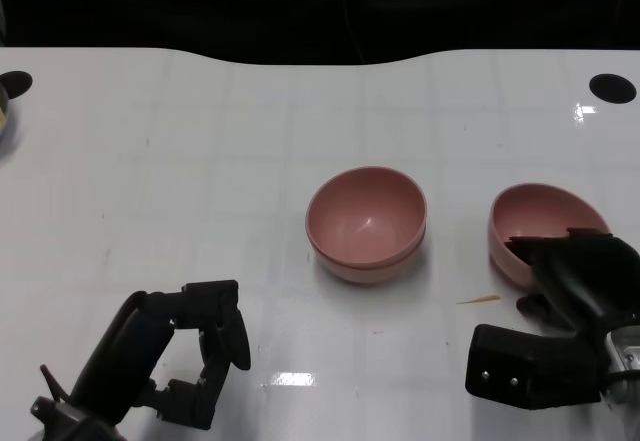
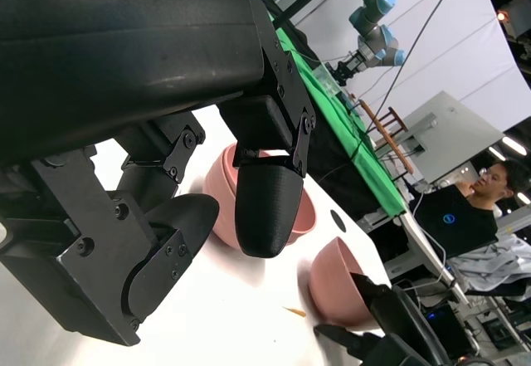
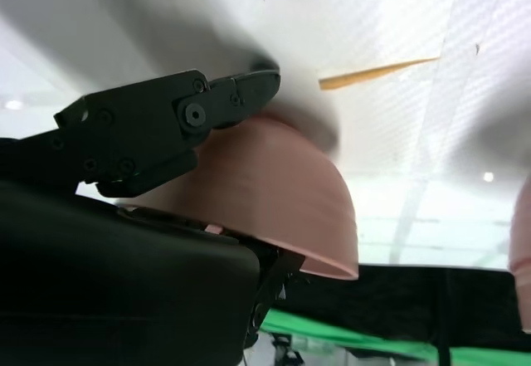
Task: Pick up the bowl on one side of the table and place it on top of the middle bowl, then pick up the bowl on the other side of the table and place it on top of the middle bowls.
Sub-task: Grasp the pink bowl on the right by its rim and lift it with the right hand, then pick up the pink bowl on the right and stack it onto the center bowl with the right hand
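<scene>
The left hand [image 1: 195, 351] was seen low at the near left of the white table [image 1: 200, 161], its fingers [image 1: 225, 326] curled loosely but apart, with nothing held between them; in the left wrist view the same hand [image 2: 207, 208] was shown hanging above the table surface with open space between its fingers. A dark hole [image 1: 15, 84] was set in the table near the far left edge, with part of a rounded object cut off by the picture's edge just beside it. The middle stack [image 1: 366, 223] stood upright at the table's centre: a pink bowl nested in a second one, whose rim showed as a double edge; it was also visible past the left hand's fingers in the left wrist view [image 2: 217, 185]. A thin tan sliver [image 1: 478, 300] lay on the table between the stack and the right bowl [image 1: 535, 223]. That bowl was tilted, its opening turned toward the centre, and the right hand was closing on its near rim; in the right wrist view the bowl [image 3: 282, 192] was seen with a finger [image 3: 166, 125] beside its outer wall. Whether the bowl was touching the table could not be told. A second dark hole [image 1: 612, 87] was set near the far right corner. A person [image 2: 465, 208] in light grey clothing was visible beyond the table in the left wrist view.
</scene>
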### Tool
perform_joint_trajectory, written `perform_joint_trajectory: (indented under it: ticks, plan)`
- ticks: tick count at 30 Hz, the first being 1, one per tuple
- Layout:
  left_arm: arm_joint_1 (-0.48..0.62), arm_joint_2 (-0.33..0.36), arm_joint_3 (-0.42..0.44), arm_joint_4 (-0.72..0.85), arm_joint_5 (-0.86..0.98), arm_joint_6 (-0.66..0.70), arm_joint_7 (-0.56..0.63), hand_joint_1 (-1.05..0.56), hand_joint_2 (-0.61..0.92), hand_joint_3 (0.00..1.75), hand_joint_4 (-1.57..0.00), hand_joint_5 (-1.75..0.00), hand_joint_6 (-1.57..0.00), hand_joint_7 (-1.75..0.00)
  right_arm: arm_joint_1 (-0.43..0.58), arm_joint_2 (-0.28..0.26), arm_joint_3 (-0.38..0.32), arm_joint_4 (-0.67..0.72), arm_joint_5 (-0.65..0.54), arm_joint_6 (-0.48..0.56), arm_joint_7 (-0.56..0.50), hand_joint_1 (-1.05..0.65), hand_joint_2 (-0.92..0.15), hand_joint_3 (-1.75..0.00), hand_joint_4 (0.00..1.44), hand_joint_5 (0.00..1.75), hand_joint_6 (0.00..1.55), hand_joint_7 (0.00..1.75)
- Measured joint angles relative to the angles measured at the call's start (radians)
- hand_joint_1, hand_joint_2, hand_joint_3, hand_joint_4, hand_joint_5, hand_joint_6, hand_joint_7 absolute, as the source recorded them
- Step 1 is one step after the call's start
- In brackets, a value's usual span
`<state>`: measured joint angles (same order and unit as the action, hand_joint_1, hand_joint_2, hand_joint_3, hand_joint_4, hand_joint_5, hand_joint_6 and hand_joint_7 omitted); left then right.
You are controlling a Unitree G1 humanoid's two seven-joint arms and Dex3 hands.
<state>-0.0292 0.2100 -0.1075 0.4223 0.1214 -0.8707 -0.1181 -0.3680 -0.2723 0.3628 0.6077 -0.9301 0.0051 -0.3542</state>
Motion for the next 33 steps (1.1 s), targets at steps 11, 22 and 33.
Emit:
perform_joint_trajectory:
  ticks: [11, 22, 33]
  plan:
    - [0.006, -0.002, 0.0, -0.007, 0.022, 0.001, 0.0, 0.0, 0.16, 1.69, -0.95, -1.73, -0.91, -1.5, -0.058, -0.043, 0.061, 0.052, -0.019, -0.166, -0.301, -0.16, -0.83, -0.06, 0.99, 1.75, 0.74, 1.71]
    - [0.006, -0.003, 0.001, -0.007, 0.03, 0.005, 0.0, 0.03, 0.16, 1.7, -0.96, -1.71, -0.92, -1.49, -0.076, -0.047, 0.06, -0.213, -0.008, -0.241, -0.291, -0.15, -0.3, -1.12, 1.01, 1.75, 0.76, 1.75]
    - [0.005, -0.005, 0.0, -0.007, 0.028, 0.005, 0.0, 0.03, 0.19, 1.67, -0.95, -1.72, -0.9, -1.51, -0.152, 0.019, 0.096, -0.235, -0.006, -0.318, -0.251, -0.12, -0.26, -1.1, 1.02, 1.75, 0.8, 1.71]
